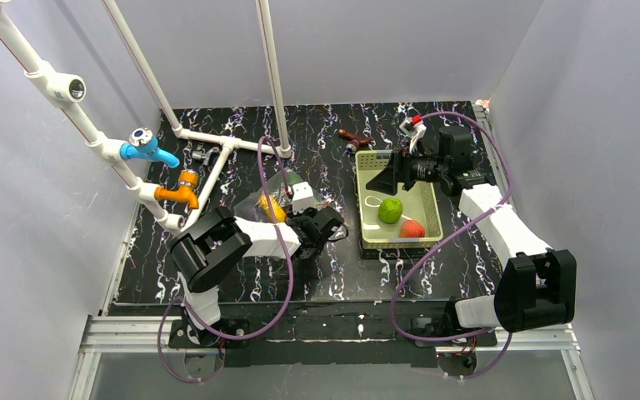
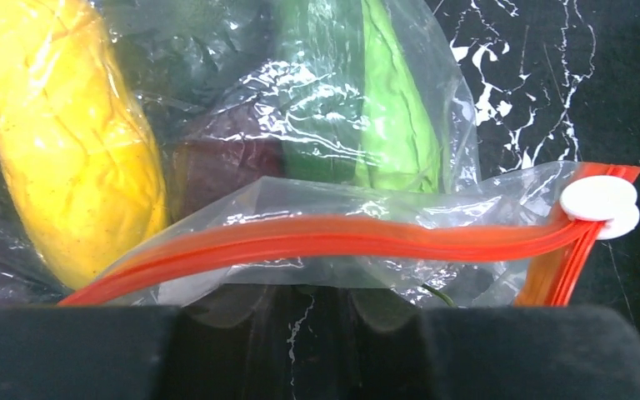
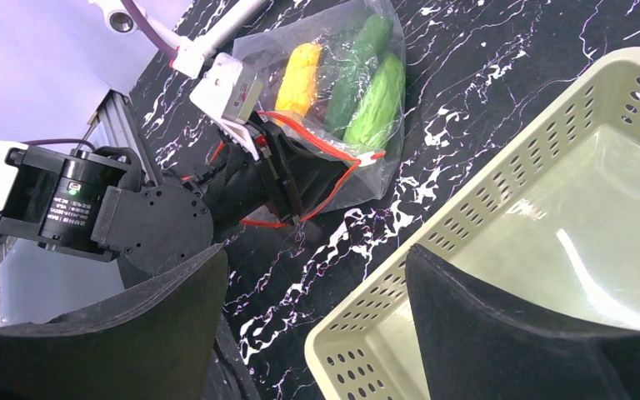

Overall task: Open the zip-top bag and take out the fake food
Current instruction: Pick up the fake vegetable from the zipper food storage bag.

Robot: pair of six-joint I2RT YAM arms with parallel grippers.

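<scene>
Jaws-wise: found nearly shut on left gripper [image 2: 300, 310], film of zip-top bag [image 2: 217, 92] between them, no firm pinch seen; found wide apart and empty on right gripper [image 3: 315, 258] above basket [image 3: 500, 192]. Spotted zip-top bag left of basket, apart from it, fake food [image 2: 67, 142] inside. Judged best: pinch one lip only, just under red strip [image 2: 342, 237], pin it down, leave mouth gaping toward basket.

Glossy, crinkly plastic zip-top bag [image 2: 317, 200]
</scene>
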